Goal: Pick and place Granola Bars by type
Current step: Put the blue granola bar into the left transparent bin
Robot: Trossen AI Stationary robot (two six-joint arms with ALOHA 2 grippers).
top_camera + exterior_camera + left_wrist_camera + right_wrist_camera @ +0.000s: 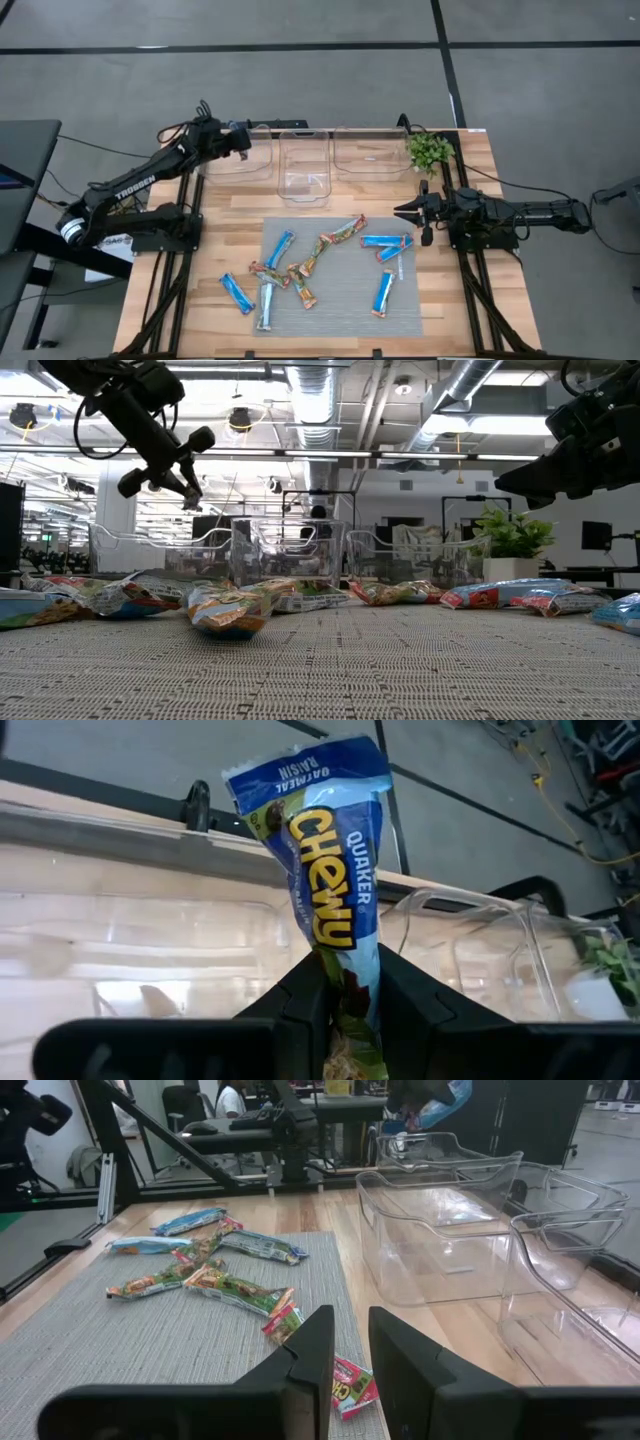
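My left gripper (245, 141) hangs over the left clear bin (232, 160) at the table's far left, shut on a blue-and-white granola bar (330, 850) that also shows in the right wrist view (452, 1094). Several more granola bars (320, 265) lie flat on the grey mat (345, 310): blue-and-white ones (237, 293), blue ones with red ends (385, 241), and multicoloured ones (340, 234). My right gripper (408, 212) waits at the mat's right edge, slightly open with nothing between its fingers (310, 1355). My left gripper pinches the bar between its two fingers at one end of the wrapper (350, 955). The rest of the bar sticks out past the fingertips, along the fingers. The bar is lifted clear, above the left bin.
A middle clear bin (303, 168) and a right clear bin (372, 152) stand in a row with the left one along the far edge. A small green plant (430, 150) sits at the far right corner. Bare wood (450, 290) flanks the mat.
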